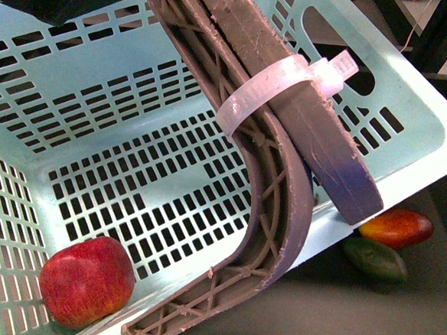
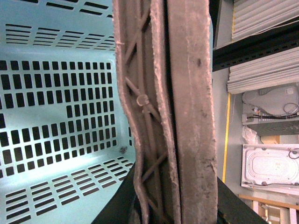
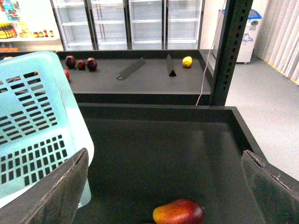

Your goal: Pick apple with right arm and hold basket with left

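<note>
The pale aqua basket (image 1: 135,108) hangs tilted and fills the front view. The red apple (image 1: 87,281) lies inside it, in the low corner. The brown ribbed handle (image 1: 284,179) with its white zip tie (image 1: 283,83) crosses the basket. In the left wrist view my left gripper (image 2: 173,210) is shut on that handle (image 2: 168,93), with the basket's slotted wall (image 2: 56,93) beside it. My right gripper (image 3: 163,186) is open and empty above the dark tray. The basket (image 3: 37,116) is beside one of its fingers (image 3: 60,186). The apple is hidden in the right wrist view.
A red-orange mango (image 1: 396,227) and a dark green fruit (image 1: 376,259) lie on the dark tray beside the basket. The mango (image 3: 179,212) is below my open right gripper. A black post (image 3: 229,51) stands at the tray's far wall. A farther shelf holds dark red fruits (image 3: 81,63) and a yellow fruit (image 3: 187,61).
</note>
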